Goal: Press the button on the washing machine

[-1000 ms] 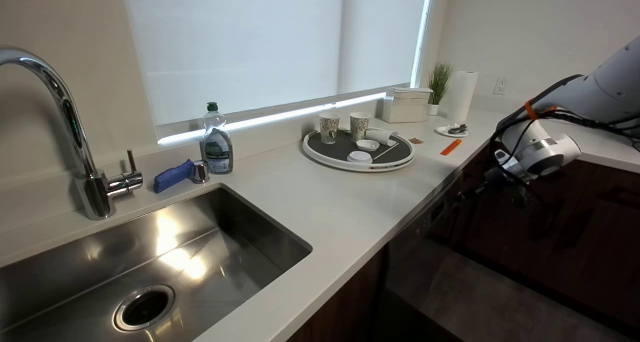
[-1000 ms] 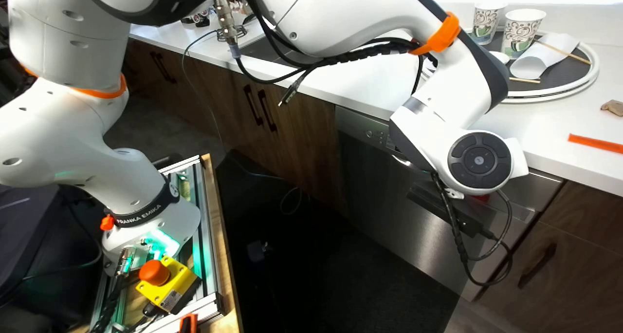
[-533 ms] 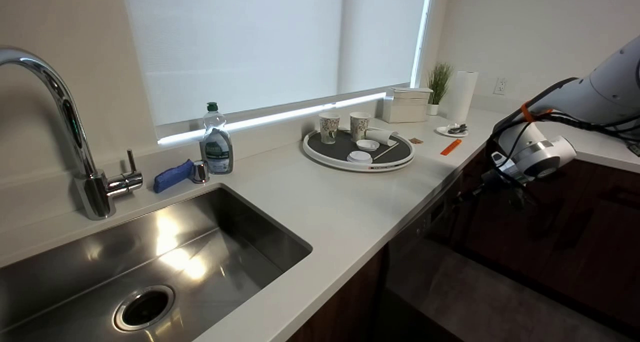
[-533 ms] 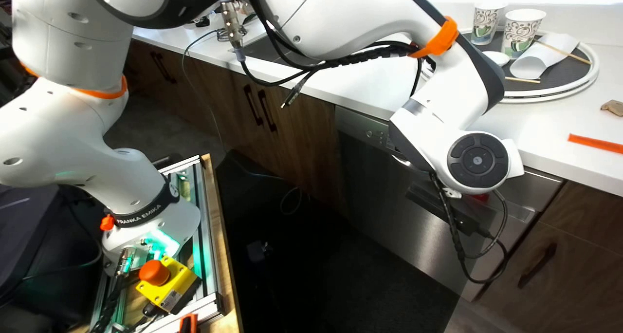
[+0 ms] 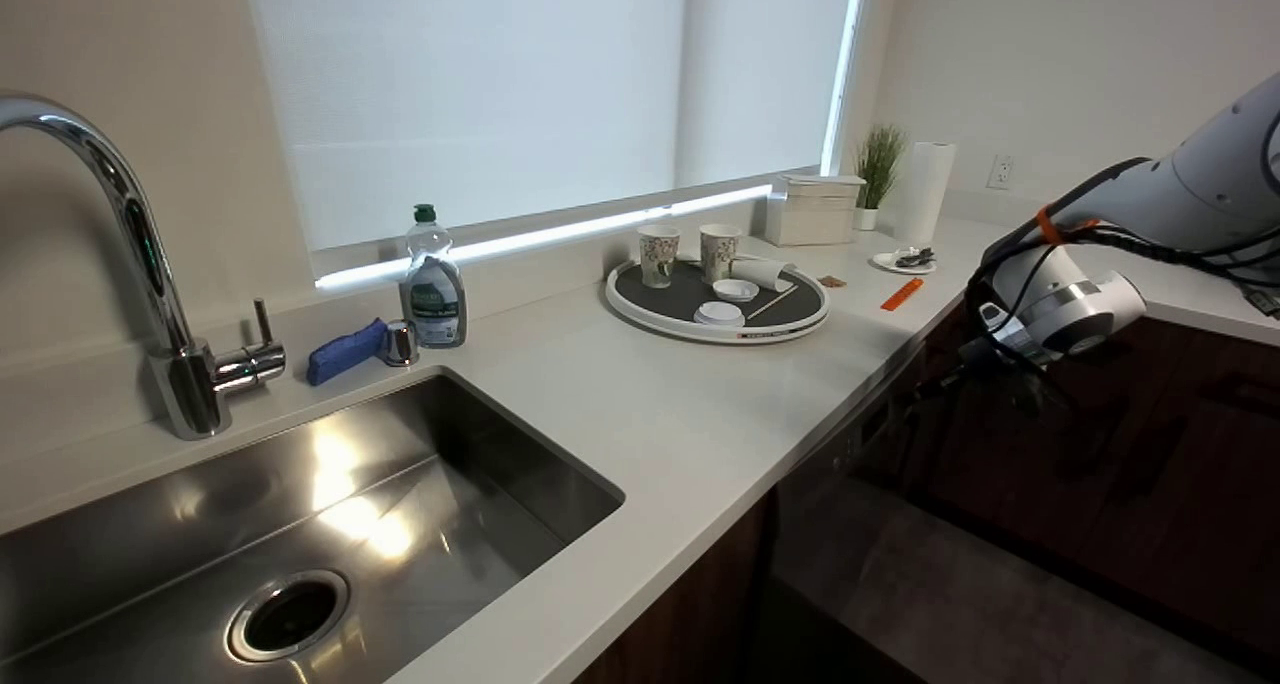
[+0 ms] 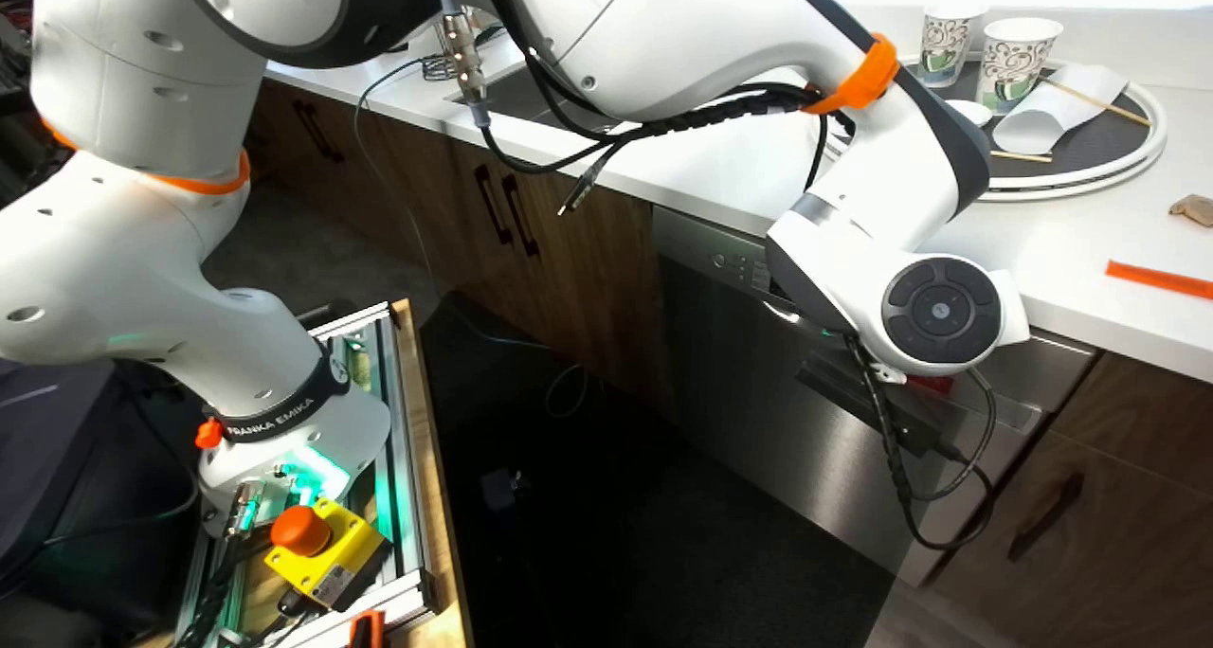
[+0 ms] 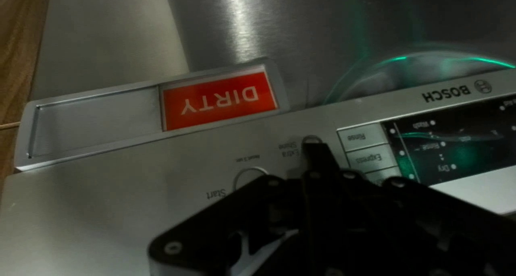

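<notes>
The dishwasher (image 6: pixel 758 373) has a steel front under the counter. Its control strip, marked BOSCH, fills much of the wrist view upside down. There my black gripper (image 7: pixel 316 147) is shut with nothing between its fingers. Its tip overlaps a small round button (image 7: pixel 312 139) beside the words Extra Shine, covering most of it; I cannot tell whether they touch. Left of the tip, a larger round Start button (image 7: pixel 246 175) is partly hidden by the finger linkage. In an exterior view the gripper (image 5: pixel 918 394) points at the dark counter front; the wrist hides it from the opposite side.
A sliding sign (image 7: pixel 219 100) reading DIRTY sits along the control strip. The white counter edge (image 6: pixel 1071 316) is close to the wrist, with a round tray (image 6: pixel 1137 160) of cups above. A cable loop (image 6: pixel 990 496) hangs from the wrist. Wooden cabinets (image 6: pixel 1090 487) flank the machine.
The arm has shifted slightly, the wrist ending a little left in an exterior view. The upper arm has swung somewhat right as seen from the base side. Counter objects have stayed put.
</notes>
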